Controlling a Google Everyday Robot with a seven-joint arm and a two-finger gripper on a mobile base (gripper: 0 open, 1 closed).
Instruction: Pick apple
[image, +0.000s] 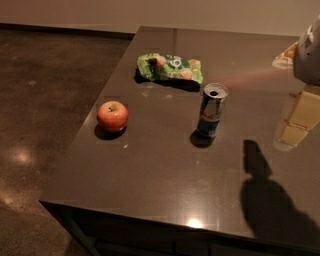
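The apple sits on the dark glossy bench at the left centre of the frame, near the bench's left edge, upright with its stem dimple turned up and a yellowish patch on top; it stands alone, well apart from the drink can at centre right and from the green snack bag lying flat in the upper centre; the pincer shows as a grey body with two yellowish-tan fingers, cut off by the right edge of the frame, well apart from the apple, with nothing visibly in its hold; how far open it is I cannot tell; an arm-like shadow lies at the lower right; the apple looks firm and fairly weighty for its size, with smooth skin that may slip and a round body that could roll toward the bench edge if nudged; the best hold is probably across its widest middle, from above, with a squeeze gentle enough not to bruise.
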